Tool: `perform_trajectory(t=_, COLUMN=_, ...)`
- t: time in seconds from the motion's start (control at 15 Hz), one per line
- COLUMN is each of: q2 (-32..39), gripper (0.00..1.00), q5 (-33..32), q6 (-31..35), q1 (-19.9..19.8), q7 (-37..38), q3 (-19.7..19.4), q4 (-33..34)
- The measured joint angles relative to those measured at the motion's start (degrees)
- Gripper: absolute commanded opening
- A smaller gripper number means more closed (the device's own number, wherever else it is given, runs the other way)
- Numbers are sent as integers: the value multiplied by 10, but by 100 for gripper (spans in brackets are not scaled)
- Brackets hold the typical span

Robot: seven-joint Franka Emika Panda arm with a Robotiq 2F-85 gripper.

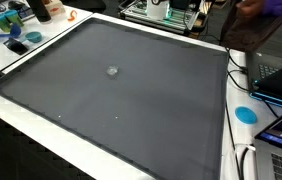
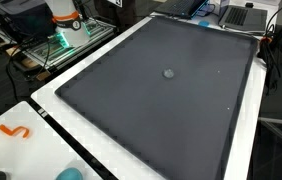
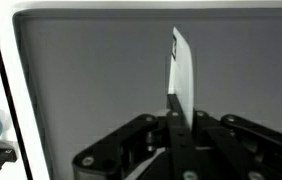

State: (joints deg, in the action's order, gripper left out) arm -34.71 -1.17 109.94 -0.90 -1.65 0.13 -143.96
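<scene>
In the wrist view my gripper (image 3: 178, 100) is shut on a thin white flat piece (image 3: 182, 62) that sticks out past the fingertips, edge-on, above a large dark grey mat (image 3: 91, 70). I cannot tell what the piece is. The gripper does not show in either exterior view. In both exterior views a small grey round object (image 1: 112, 70) (image 2: 168, 73) lies alone near the middle of the mat (image 1: 141, 110) (image 2: 161, 110).
The mat lies on a white table (image 1: 41, 125) (image 2: 51, 135). An orange curved piece (image 2: 16, 131) lies on a separate white table, and a blue round thing (image 1: 245, 114) lies on the white border. Laptops (image 1: 281, 80) (image 2: 243, 15) and cables stand beside the mat. A rack with equipment (image 2: 66, 25) stands off the table.
</scene>
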Motion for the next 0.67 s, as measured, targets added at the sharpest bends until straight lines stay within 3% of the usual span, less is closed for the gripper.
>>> perform_trajectory(t=0.67, q2=0, gripper=1, q5=0, q6=0, q1=0, q7=0, q3=0, q4=0)
